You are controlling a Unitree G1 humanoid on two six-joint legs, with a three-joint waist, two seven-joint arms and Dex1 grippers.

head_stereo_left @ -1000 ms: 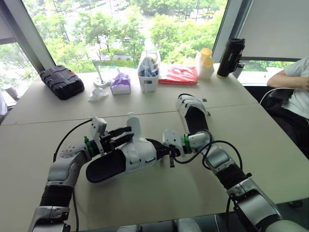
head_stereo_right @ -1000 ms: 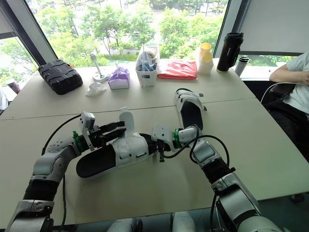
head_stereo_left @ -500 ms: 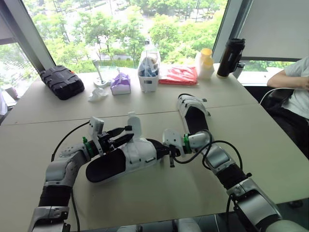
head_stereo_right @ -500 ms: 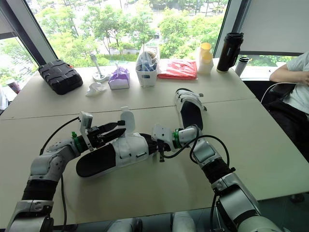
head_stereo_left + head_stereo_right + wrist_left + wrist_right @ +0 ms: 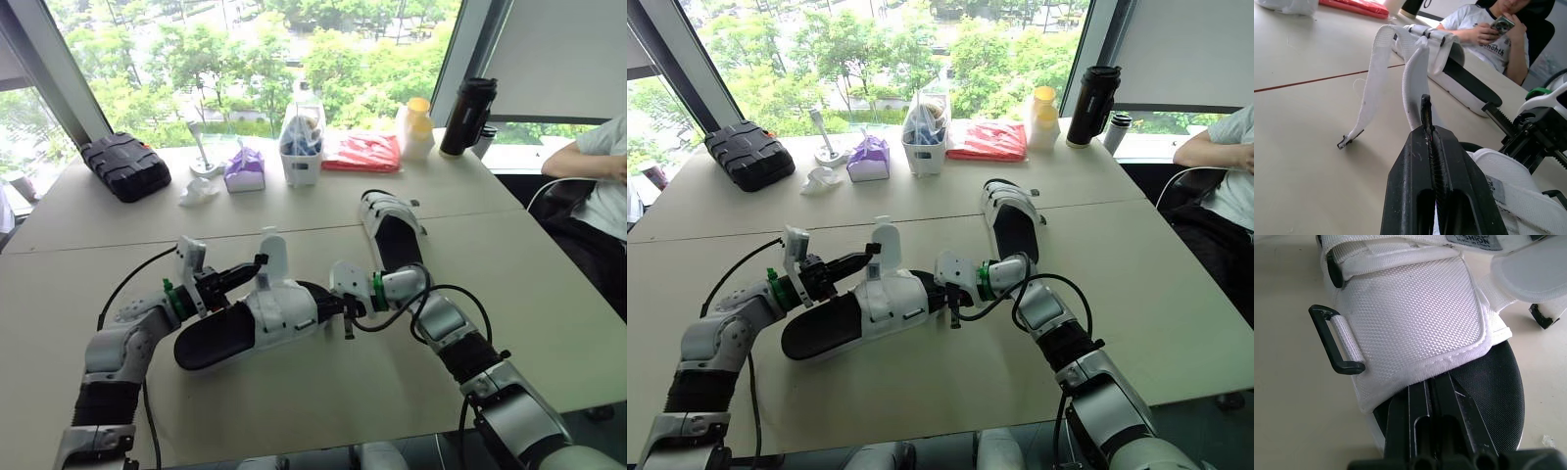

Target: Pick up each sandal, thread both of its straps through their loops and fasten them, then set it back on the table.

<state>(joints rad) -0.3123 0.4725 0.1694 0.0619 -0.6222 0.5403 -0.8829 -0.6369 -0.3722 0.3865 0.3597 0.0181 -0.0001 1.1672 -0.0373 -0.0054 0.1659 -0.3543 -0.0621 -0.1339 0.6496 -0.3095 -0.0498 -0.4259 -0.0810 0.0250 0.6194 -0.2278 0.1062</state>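
Observation:
The near sandal, white with a black footbed, lies on the table between my arms. One of its white straps stands upright, and my left gripper is shut just in front of it; the left wrist view has the strap standing beyond the closed fingers, with a second loose strap beside it. My right gripper is shut on the sandal's front edge, next to a black loop. The second sandal lies further back to the right, untouched.
Along the window edge stand a black case, a purple tissue pack, a white basket, a red packet, a pale bottle and a black flask. A seated person is at the right.
My left gripper has closed from wide open just in front of the upright strap, and its arm has drawn slightly left. The right gripper and both sandals have stayed in place.

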